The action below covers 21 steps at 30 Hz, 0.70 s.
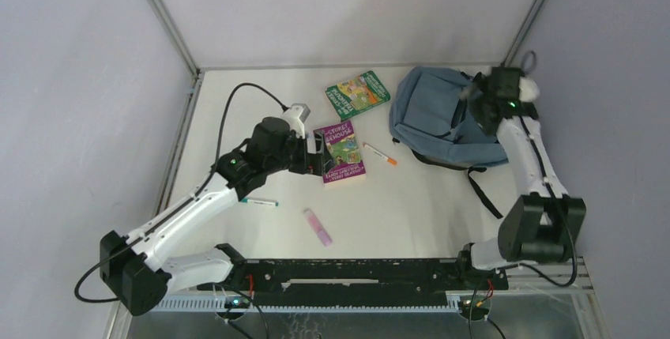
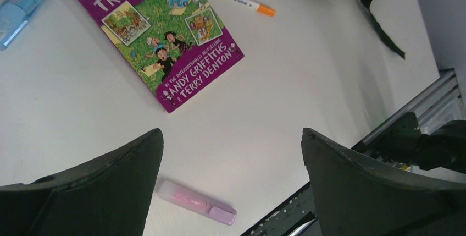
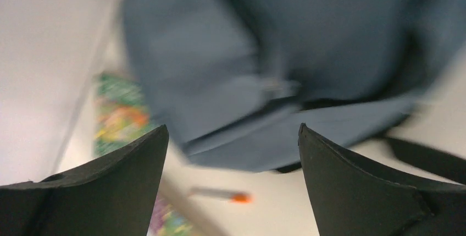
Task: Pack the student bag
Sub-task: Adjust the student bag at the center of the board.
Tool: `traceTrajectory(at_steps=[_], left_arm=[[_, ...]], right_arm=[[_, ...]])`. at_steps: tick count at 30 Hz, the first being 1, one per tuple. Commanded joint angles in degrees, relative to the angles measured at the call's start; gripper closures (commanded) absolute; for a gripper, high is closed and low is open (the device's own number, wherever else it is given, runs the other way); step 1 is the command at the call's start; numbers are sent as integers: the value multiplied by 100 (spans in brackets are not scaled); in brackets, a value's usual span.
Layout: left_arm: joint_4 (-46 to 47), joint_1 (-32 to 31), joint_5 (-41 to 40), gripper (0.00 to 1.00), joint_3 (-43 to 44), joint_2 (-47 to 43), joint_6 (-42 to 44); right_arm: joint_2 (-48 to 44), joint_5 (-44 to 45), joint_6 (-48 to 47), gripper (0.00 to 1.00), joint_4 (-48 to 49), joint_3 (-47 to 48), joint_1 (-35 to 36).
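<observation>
One soft dusty-blue student bag point(image 1: 438, 118) lies slumped.

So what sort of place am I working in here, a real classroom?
Probably not: it looks like a lab test cell. Blank grey panels in a metal frame box in a white table, and the student bag and purple book lie out like props.

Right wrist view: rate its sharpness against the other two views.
Right wrist: blurred, the bag and the marker smeared, only the right gripper crisp. Left wrist: sharp, the purple book cover text readable. Top external: mostly sharp, evenly lit, only soft shadows.
</observation>
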Motion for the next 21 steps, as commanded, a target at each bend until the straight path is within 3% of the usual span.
traceTrajectory(at_steps=[1,6,14,15,16,17,19,21], left_arm=[[44,-148,139,0,426,339,124],[104,-268,209,0,646,678,144],[219,-390,287,0,763,864,113],[219,-392,288,0,765,875,112],[217,-400,289,0,768,880,113],[223,-402,304,0,765,888,112],[238,-401,310,0,783,912,84],[289,-404,402,0,839,975,3]], right_arm=[[-715,282,-697,2,19,-1431,-1247],[-275,-495,-877,0,424,-1631,-2140],[741,-1492,-838,8,976,-1366,-2411],[780,-1513,-842,17,973,-1372,-2400],[776,-1512,-836,33,954,-1410,-2393],[724,-1491,-815,52,926,-1459,-2389],[439,-1416,-652,98,833,-1813,-2397],[-110,-1469,-426,100,823,-2370,-2384]])
